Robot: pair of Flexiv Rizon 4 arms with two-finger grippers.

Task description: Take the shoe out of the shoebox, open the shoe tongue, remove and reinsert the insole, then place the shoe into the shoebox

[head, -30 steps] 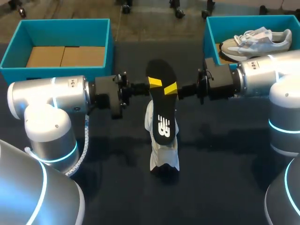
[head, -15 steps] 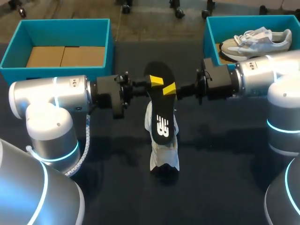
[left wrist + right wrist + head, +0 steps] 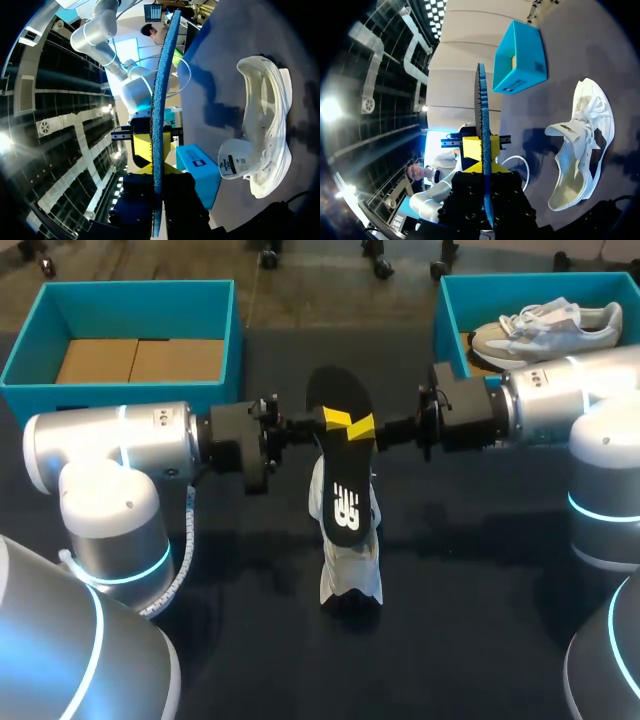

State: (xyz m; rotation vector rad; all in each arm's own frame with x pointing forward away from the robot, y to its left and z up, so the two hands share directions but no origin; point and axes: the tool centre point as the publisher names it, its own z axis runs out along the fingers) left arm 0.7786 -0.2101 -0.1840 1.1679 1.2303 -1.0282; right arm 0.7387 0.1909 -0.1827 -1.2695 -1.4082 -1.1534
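The black insole (image 3: 340, 475) is held off the worktop (image 3: 480, 620), pinched from opposite edges near its wider end by the left claw (image 3: 335, 418) and the right claw (image 3: 362, 427), both closed on it. The white shoe (image 3: 352, 575) lies beneath. The insole is judged light, thin and floppy, so a hold nearer mid-length would be better suited to reinsertion.

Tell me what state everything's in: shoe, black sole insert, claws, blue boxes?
shoe, lying unheld
insole, held in the air above the shoe
left gripper, shut on insole
right gripper, shut on insole, opposite side
left box, open, no shoe inside
right box, open, holding a second shoe
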